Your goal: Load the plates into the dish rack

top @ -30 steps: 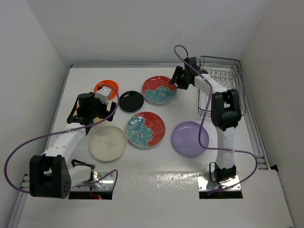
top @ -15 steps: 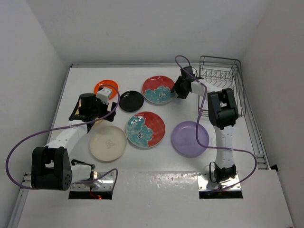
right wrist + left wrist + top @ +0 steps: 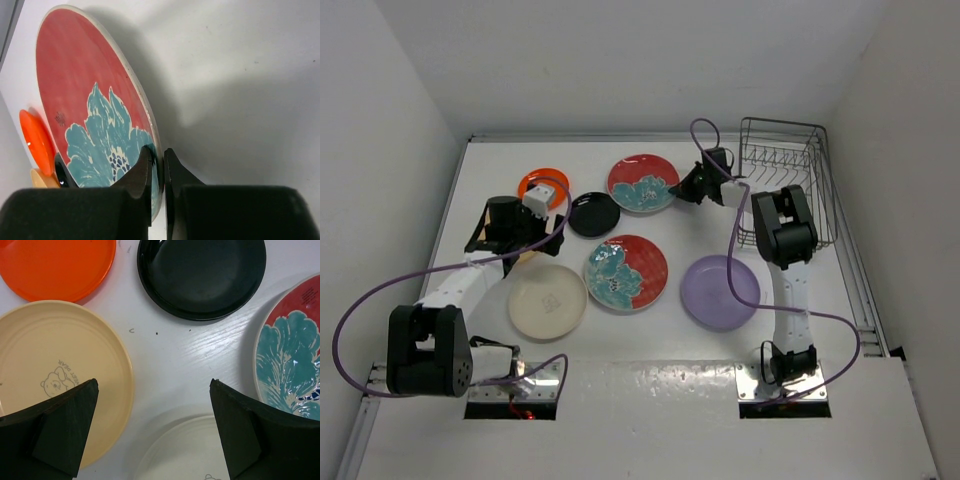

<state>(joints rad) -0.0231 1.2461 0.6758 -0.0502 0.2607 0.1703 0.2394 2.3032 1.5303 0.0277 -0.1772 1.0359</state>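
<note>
Found no plate in the dark grey wire dish rack [image 3: 780,155], far right; judged all seven unloaded. Noted right fingers [image 3: 135,185] pinched on the rim of the far red round plate with teal flowers [image 3: 643,184], left of the rack. Noted left fingers [image 3: 65,430] wide above tan-yellow plate [image 3: 50,365] and cream plate [image 3: 185,450]. Counted orange plate [image 3: 542,183], black plate [image 3: 595,214], near red floral plate [image 3: 626,273] and lavender plate [image 3: 719,291] on the white worktop [image 3: 660,335]; saw no obstruction.

The left gripper [image 3: 154,390] hangs over the white table [image 3: 170,355], its two dark fingers [image 3: 65,430] spread wide. Part of the cream plate [image 3: 185,450] lies between them. The tan-yellow plate [image 3: 55,350], printed with a small bear, passes under one finger, and the red plate with teal flowers [image 3: 290,360] under the other. Beyond them the orange plate [image 3: 55,265] and the glossy black plate [image 3: 202,275] sit side by side, apart
</note>
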